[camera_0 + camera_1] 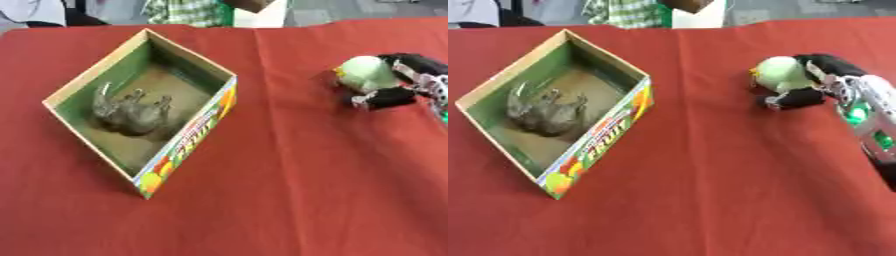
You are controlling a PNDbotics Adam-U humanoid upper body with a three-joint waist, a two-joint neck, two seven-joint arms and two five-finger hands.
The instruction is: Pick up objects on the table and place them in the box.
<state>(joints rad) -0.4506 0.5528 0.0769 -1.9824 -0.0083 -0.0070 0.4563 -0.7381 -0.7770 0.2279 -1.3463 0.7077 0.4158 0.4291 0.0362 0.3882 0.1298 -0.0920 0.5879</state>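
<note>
Nearest the camera, bare red cloth covers the desk, and its soft creases could let a thing drag or snag if slid, so lifting seems wiser than pushing. Left of centre sits the open cardboard box, turned cornerwise, its printed fruit side facing near and right, with a grey toy animal already lying on its floor. Far right, the right hand curls round a pale green rounded object, dark fingers over its far side and thumb under its near side; whether the object is clear of the cloth or touching it I cannot tell. It looks like a small plush or light plastic toy, perhaps with a yellow spot at its left edge, so I judge it light, not fragile, and slightly yielding. A wrap round its widest part should hold better than a fingertip pinch, since the smooth curve may roll out. Object and box stand well apart, with open cloth between. People's clothing shows beyond the far edge.
</note>
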